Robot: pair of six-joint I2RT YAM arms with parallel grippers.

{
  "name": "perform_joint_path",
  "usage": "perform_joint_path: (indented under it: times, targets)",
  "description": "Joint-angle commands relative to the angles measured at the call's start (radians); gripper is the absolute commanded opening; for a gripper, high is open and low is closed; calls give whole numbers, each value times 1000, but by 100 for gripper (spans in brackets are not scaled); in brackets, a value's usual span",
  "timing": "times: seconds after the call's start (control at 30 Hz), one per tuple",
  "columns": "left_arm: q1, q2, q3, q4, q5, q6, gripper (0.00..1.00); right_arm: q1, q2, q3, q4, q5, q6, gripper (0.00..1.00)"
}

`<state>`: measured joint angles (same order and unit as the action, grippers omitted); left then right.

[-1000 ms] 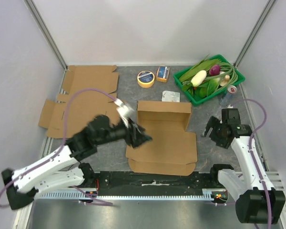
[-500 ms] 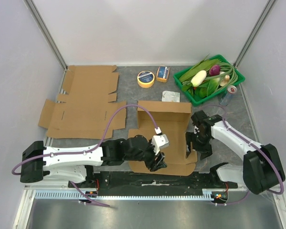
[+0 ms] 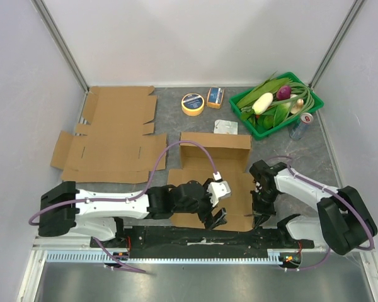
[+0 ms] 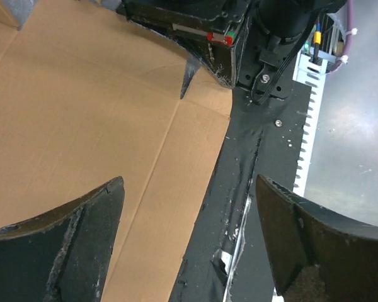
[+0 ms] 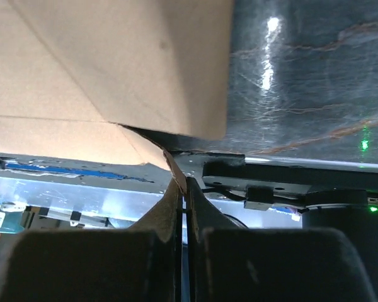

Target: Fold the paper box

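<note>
The paper box [image 3: 220, 165] is brown cardboard lying open in the middle of the table, its back wall standing and its front flap flat. My left gripper [image 3: 217, 217] is open over the box's near edge. In the left wrist view its fingers [image 4: 189, 184] straddle the cardboard edge [image 4: 82, 113] and the black base rail, with nothing held. At the box's near right corner my right gripper [image 3: 259, 215] is shut. The right wrist view shows its jaws [image 5: 184, 184] pinched on the tip of a cardboard flap [image 5: 113, 63].
Flat cardboard blanks [image 3: 107, 135] lie at the left. At the back are a tape roll [image 3: 193, 104], a small orange box [image 3: 215, 97], a white packet [image 3: 226, 127], a green basket [image 3: 259, 133] of vegetables and a can [image 3: 300, 124]. The black base rail [image 3: 176, 238] runs along the near edge.
The left arm swung from the box's left side down to its near edge and opened wider. The right arm came in from the right to the near right corner and shut on the flap.
</note>
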<state>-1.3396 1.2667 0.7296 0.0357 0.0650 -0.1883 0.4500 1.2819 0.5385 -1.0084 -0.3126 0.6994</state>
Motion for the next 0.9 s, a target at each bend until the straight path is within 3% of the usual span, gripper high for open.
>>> perform_joint_path:
  times: [0.0,0.33,0.5,0.7,0.87]
  targets:
    - [-36,83,-6,127,-118,113,93,3,-64,93,-10,20,46,0]
    - [-99,236,83,84,-356,387,97,-16,-196,133,-91,-166,164,0]
    - [-124,298,94,167,-500,478,98,-23,-211,158,-114,-226,175,0]
    - [-165,313,39,245,-504,613,98,-46,-216,181,-139,-286,175,0]
    - [-179,177,-24,218,-398,581,99,-54,-210,181,-131,-316,186,0]
